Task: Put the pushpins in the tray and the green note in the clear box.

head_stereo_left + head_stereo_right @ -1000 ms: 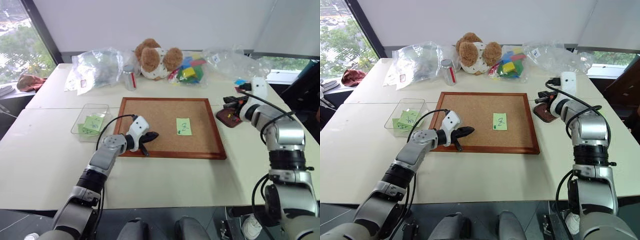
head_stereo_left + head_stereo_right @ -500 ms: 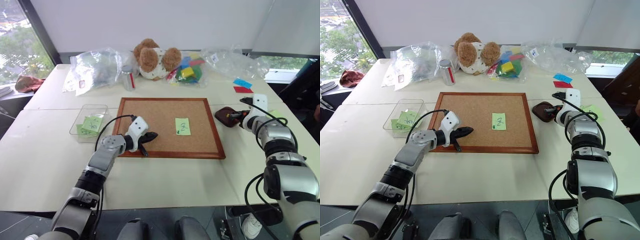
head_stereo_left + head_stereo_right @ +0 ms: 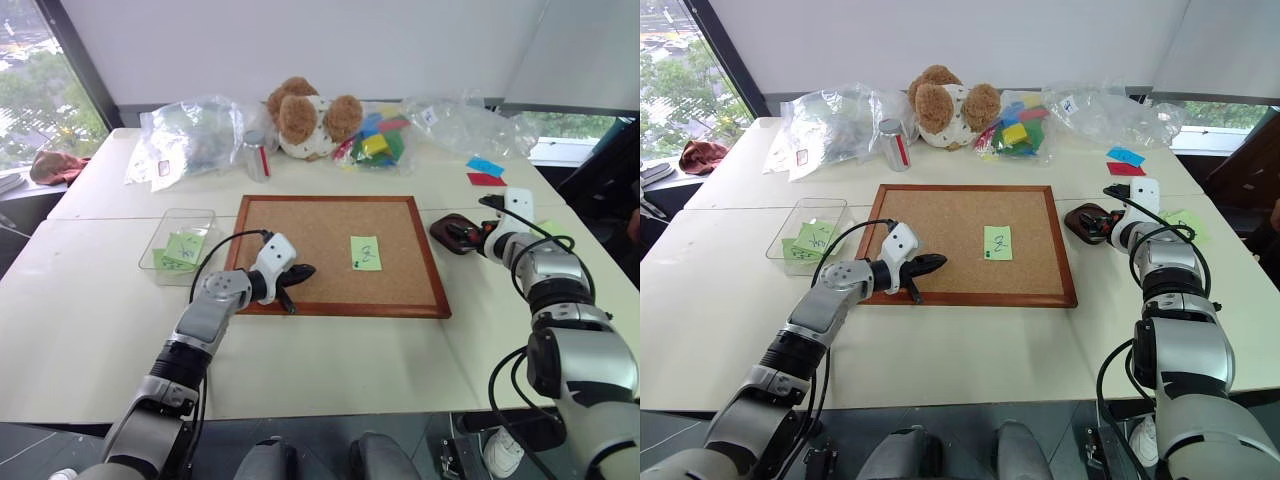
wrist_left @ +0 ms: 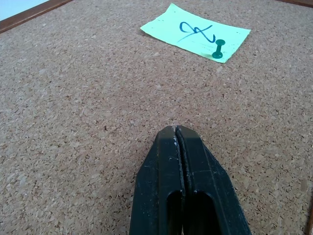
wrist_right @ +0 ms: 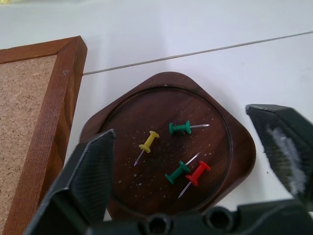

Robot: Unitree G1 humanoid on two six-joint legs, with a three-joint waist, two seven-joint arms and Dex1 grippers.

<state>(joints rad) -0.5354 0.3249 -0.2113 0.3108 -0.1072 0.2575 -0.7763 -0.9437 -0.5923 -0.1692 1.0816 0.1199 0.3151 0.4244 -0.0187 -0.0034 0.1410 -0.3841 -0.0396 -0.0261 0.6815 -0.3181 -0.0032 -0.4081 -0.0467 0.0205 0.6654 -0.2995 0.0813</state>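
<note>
- While the right pincer (image 5: 188, 161) hangs spread wide over the tray (image 5: 234, 161), four pushpins (image 5: 180, 128) lie inside.
- Left pincer (image 4: 176, 134), pressed closed, rests on the corkboard (image 3: 310, 245).
- Green note (image 3: 367, 252) sits pinned there, right of it.

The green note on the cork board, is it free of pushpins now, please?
No, a green pushpin pins the green note near one edge.

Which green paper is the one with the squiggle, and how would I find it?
Look at the big cork board in the middle of the table. The green note lies alone on it, held by one green pushpin. Some other green papers sit in the clear box beside the board; this one has a dark squiggle.
</note>
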